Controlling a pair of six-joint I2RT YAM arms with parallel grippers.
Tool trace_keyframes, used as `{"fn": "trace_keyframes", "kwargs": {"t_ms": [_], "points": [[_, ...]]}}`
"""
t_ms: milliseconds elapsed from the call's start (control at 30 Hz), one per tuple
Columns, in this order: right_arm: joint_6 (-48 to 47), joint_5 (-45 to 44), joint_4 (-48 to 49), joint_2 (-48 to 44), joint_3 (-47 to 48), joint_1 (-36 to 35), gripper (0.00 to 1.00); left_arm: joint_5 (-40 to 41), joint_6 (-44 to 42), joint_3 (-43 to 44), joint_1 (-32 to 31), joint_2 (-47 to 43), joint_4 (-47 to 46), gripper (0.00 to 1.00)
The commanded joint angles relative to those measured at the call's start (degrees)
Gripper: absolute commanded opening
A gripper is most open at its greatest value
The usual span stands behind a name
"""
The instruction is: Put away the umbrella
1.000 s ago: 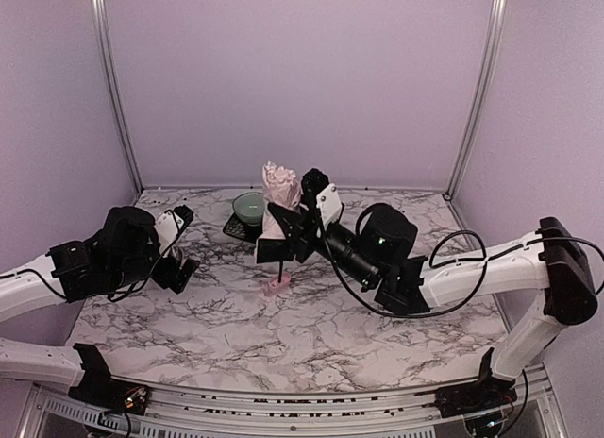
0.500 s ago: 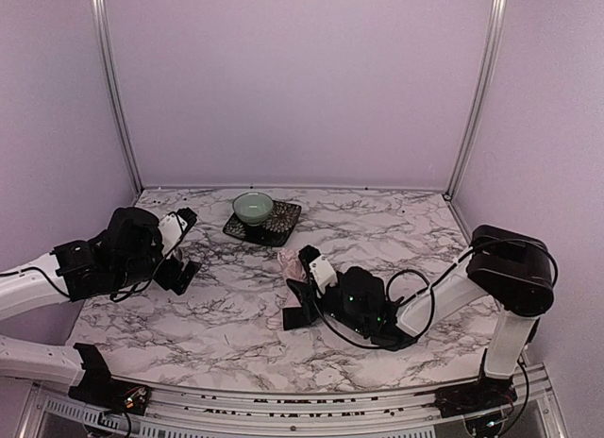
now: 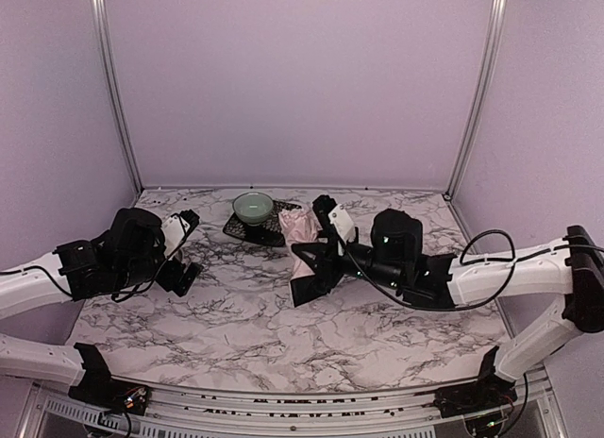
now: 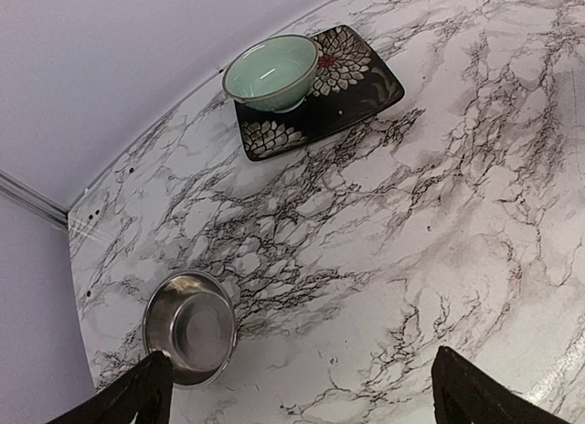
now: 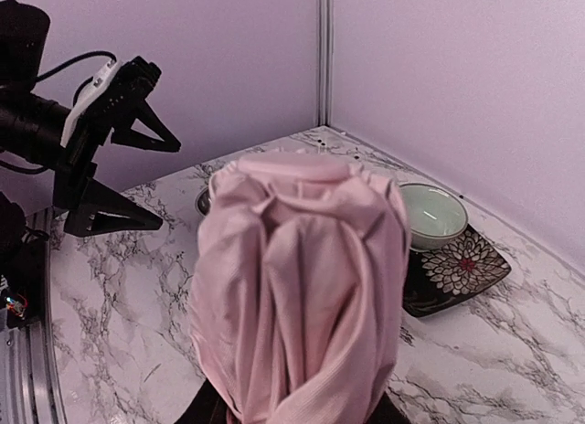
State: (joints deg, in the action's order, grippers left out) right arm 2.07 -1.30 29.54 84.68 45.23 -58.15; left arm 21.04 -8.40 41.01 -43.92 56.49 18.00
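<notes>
Gripping umbrella point(image 3: 300, 227) | right end effector point(image 3: 308, 257) | pink end toward back wall point(image 3: 302, 79)

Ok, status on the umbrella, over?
Right gripper shut on the umbrella, mid-table. Left gripper open, empty, by the steel bowl. Green bowl on its tray close beside the umbrella.

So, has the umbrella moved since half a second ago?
Yes. In the top view the umbrella has gone toward the back wall: it now overlaps the right corner of the patterned plate, where before it was nearer the front than the plate.
</notes>
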Motion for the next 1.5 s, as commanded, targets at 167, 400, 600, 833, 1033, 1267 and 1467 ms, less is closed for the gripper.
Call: {"fn": "trace_keyframes", "kwargs": {"t_ms": [167, 400, 600, 833, 1033, 1267, 1467], "points": [[6.15, -42.97, -38.65, -7.07, 15.16, 1.46, 0.0, -0.62, -0.26, -0.33, 0.15, -0.04, -1.17, 0.99], [25.2, -76.53, -78.23, 6.93, 25.71, 4.0, 0.0, -0.86, -0.12, -0.41, 0.15, 0.03, -1.17, 0.99], [47.68, -73.66, -108.0, 29.42, 40.18, 5.54, 0.0, -0.61, -0.2, -0.54, 0.15, 0.02, -1.08, 0.99], [42.92, -62.4, -107.85, 49.1, 48.01, 3.61, 0.09, -0.2, -0.33, -0.74, 0.16, 0.33, -1.2, 0.99], [23.78, -45.39, -88.15, 47.76, 49.8, 0.12, 0.73, -1.34, -0.47, -0.49, 0.15, 1.42, -0.92, 0.99], [13.14, -19.88, -75.34, 39.09, 49.84, -0.47, 1.0, -1.96, -0.65, -0.71, 0.15, 1.7, -0.72, 0.99], [11.13, -13.37, -71.0, 25.71, 42.04, 3.96, 0.96, -2.75, -0.71, -0.59, 0.15, 2.23, -0.37, 0.99]]}}
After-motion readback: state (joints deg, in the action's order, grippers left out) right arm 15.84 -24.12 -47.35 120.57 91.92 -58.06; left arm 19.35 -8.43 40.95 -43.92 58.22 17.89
